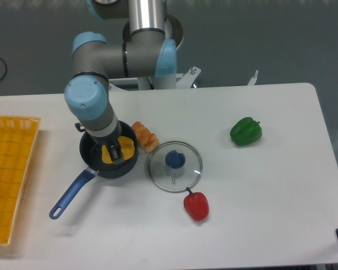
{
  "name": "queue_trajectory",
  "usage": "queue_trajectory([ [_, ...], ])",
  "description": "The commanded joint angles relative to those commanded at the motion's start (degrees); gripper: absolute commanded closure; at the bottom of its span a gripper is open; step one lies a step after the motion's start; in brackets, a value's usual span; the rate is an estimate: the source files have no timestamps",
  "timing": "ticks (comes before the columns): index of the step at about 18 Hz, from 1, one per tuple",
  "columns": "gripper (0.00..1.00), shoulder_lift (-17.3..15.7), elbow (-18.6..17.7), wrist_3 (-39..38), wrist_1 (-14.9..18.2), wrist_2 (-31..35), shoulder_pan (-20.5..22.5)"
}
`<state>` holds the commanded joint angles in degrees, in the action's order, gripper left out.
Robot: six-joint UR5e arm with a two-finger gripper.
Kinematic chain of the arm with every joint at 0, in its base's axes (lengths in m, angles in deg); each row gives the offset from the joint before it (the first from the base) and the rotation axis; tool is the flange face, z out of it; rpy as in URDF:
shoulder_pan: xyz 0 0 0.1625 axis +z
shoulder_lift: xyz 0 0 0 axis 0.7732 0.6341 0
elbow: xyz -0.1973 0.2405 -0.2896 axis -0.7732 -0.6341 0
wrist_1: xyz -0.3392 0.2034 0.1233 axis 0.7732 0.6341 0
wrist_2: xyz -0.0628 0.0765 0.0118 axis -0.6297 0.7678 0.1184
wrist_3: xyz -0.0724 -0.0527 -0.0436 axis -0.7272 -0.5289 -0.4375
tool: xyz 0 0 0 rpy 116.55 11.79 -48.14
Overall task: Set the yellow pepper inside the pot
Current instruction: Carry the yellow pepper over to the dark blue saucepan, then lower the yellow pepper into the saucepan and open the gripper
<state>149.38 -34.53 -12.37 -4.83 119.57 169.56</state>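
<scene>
Here my pincer [116,153] hangs straight down over the pot [108,154], and the yellow pepper [125,147] shows as bright yellow on both sides of the dark fingers. From this high view I cannot tell whether the fingers grip the pepper or have let it go; the wrist hides the gap between them. Nor can I tell how high the pepper sits relative to the pot's floor, so I can't say how nearly the placing is done; what remains is to lower it if it is not yet down, part the fingers if they are shut and lift straight up. A vertical exit matters because the pot is small and its wall leaves my fingers little room; a sideways pull could drag the pot across the surface [259,185] by its rim. The pot's long blue handle [72,193] points toward the near left, away from my arm, so it should not catch on me. Just beside the pot on the right lies the orange-striped bread-like piece [145,135], touching or nearly touching the rim, and further right the glass lid [174,166] with its blue knob lies flat, off the pot so the opening is free. The red pepper [196,205] lies near the lid's near edge, the green pepper [246,131] well apart to the right, and a yellow basket [11,180] at the far left.
</scene>
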Motion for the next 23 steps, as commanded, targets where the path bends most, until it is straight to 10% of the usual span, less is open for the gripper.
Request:
queue_trajectory([
  [23, 0.42, 4.2, -2.8, -1.9, -0.2, 5.9, -4.1],
])
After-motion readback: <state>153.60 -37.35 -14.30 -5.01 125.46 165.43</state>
